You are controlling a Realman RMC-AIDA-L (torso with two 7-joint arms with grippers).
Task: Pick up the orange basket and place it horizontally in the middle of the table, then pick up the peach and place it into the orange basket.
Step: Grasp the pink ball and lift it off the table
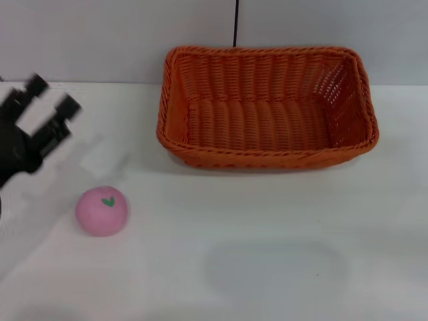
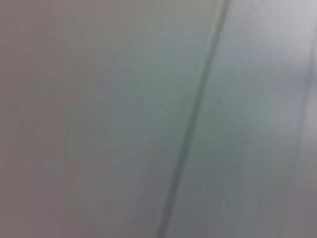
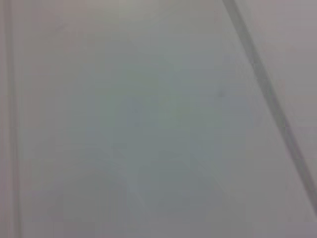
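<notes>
The orange basket (image 1: 266, 107) stands upright on the white table (image 1: 267, 267), at the back and a little right of centre, its long side across the head view. It holds nothing. The pink peach (image 1: 101, 210) with a green leaf mark lies on the table at the front left. My left gripper (image 1: 50, 100) hovers at the left edge, above and behind the peach, its two black fingers spread apart with nothing between them. The right gripper is out of view. Both wrist views show only plain grey-white surface.
A grey wall (image 1: 100, 33) rises directly behind the table, with a thin dark vertical line (image 1: 236, 23) above the basket. The basket's far rim sits close to that wall.
</notes>
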